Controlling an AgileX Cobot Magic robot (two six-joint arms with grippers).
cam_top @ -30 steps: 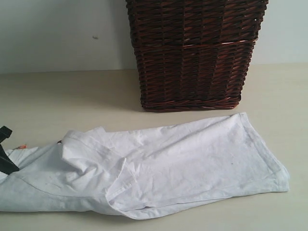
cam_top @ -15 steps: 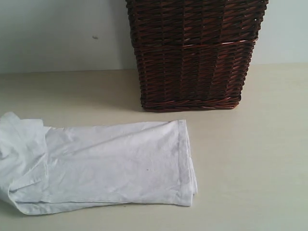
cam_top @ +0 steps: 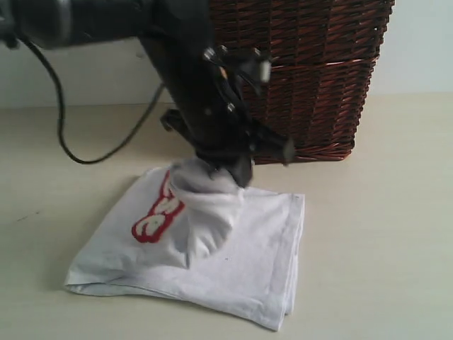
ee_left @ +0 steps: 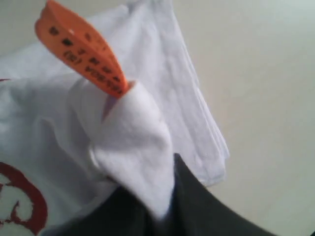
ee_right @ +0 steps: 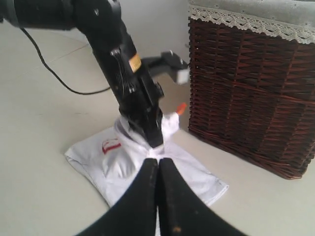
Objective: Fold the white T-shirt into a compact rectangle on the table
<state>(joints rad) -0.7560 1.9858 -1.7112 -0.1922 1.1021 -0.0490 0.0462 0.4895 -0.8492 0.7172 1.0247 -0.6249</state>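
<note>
The white T-shirt (cam_top: 241, 248) lies folded in layers on the table (cam_top: 382, 234), with its red-outlined lettering (cam_top: 159, 212) facing up. My left gripper (cam_top: 225, 170) reaches in from the upper left and is shut on a bunched part of the shirt near the collar, lifting it slightly. In the left wrist view the white cloth (ee_left: 138, 142) is pinched in the left gripper (ee_left: 162, 206), and the orange tag (ee_left: 81, 49) sticks up beside it. My right gripper (ee_right: 157, 163) is held high, back from the shirt (ee_right: 123, 157), shut on nothing; the exterior view does not show it.
A tall dark wicker basket (cam_top: 297, 71) stands right behind the shirt, close to the left arm; its white lace trim (ee_right: 246, 19) shows in the right wrist view. A black cable (cam_top: 71, 142) hangs from the left arm over the table's left side.
The shirt lay long and flat at the left; now it is a shorter folded stack in the middle with the lettering up. The left arm has come into view holding a bunch of it.
</note>
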